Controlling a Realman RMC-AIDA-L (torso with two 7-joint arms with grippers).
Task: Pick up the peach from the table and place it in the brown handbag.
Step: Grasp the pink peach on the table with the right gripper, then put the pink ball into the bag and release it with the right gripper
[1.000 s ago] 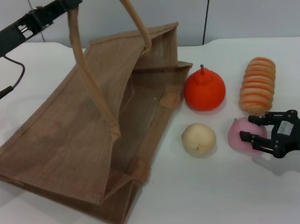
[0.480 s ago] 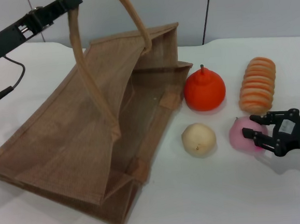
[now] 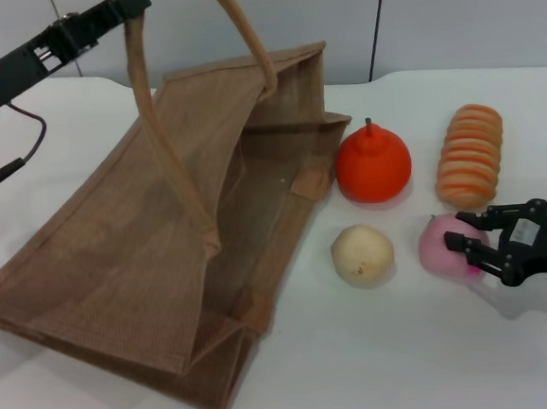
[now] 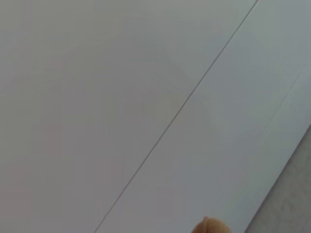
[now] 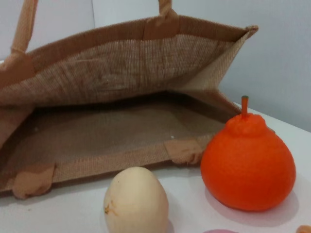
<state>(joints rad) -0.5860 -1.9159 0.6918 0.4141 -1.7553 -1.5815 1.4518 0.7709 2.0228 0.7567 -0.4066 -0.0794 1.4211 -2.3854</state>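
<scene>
Right gripper (image 3: pixel 466 244) closing around peach (image 3: pixel 440 245), not clamped. Peach on table right of bag (image 3: pixel 163 242), beside cream fruit (image 3: pixel 362 253). Left gripper (image 3: pixel 131 1) pinching bag handle (image 3: pixel 154 129), mouth open. Grasp, lift, drop-in remaining.

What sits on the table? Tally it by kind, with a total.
Round fruits: 3, namely the peach, the cream-yellow fruit and the orange-red fruit
Ridged orange bread-like item: 1
Bags: 1, the brown handbag
Total: 5
</scene>
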